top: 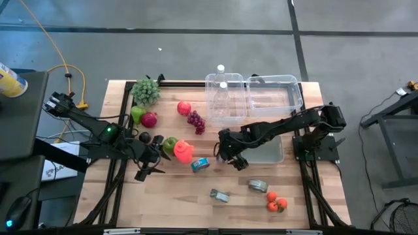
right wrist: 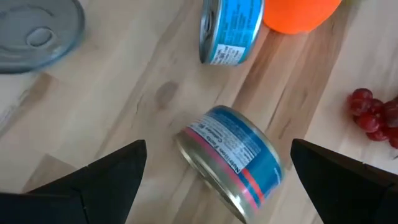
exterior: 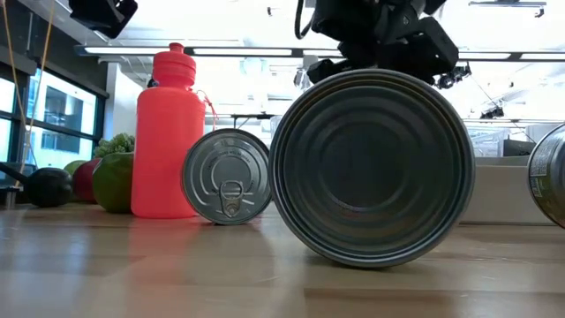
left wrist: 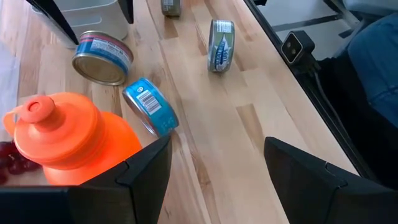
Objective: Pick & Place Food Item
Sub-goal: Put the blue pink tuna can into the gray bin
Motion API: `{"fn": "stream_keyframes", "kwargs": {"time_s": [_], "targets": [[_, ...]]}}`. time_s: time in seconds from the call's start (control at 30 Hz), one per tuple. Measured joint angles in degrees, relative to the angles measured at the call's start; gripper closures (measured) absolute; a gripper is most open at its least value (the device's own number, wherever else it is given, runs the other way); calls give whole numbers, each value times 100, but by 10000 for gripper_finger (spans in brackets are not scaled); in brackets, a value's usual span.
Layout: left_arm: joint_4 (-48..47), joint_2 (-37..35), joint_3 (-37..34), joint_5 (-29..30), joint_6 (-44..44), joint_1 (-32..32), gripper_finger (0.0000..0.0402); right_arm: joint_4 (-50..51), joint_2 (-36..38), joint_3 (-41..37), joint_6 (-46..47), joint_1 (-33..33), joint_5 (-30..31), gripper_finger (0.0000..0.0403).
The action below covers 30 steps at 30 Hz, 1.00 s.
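So the right gripper [top: 233, 158] is hovering over the middle of the wooden bench [top: 196, 196] with its fingers [right wrist: 93, 180] spread wide, nothing between them. Right under it in the right wrist view there's a short round tin can with a blue and pink label [right wrist: 233, 158], lying tilted on the wood, between the two fingertips but not touched. A second flat can with a blue label [top: 200, 164] stands on its edge just beside a bright orange-red plastic bottle [top: 183, 151].

The left gripper [top: 151, 167] sits at the bottle's other side, fingers [left wrist: 143, 171] partly spread and empty, the bottle just beside one fingertip. A green apple [top: 170, 144] is touching the bottle too.

Further back: red grapes [top: 196, 121], a clear plastic tub [top: 274, 94]. Near the front edge, two more small cans [top: 258, 186] and some small orange tomatoes [top: 276, 203].
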State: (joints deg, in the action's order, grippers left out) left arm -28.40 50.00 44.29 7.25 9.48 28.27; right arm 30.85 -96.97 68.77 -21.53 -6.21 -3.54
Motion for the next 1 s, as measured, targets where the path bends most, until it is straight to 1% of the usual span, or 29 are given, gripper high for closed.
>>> {"fn": "stream_keyframes", "kwargs": {"time_s": [0.13,0.23,0.4,0.47,0.63,0.77,0.9,1.0], "targets": [[49,-1,0,0,142,0,156,58,0,-137,-338,52,67,13],[63,-1,0,1,222,1,156,-124,0,-274,-672,61,76,13],[206,0,0,4,259,2,156,-308,0,-362,-848,235,15,13],[260,0,0,4,267,2,156,-333,0,-375,-835,291,24,13],[484,-2,0,4,613,2,156,-441,0,-375,-104,421,-129,13],[567,-2,0,4,735,2,156,-440,-30,-375,-418,453,-317,13],[713,-2,0,4,714,2,156,-451,-176,-388,-557,429,-208,13],[790,0,0,4,712,2,156,-674,-318,-368,-641,441,-143,13]]}}
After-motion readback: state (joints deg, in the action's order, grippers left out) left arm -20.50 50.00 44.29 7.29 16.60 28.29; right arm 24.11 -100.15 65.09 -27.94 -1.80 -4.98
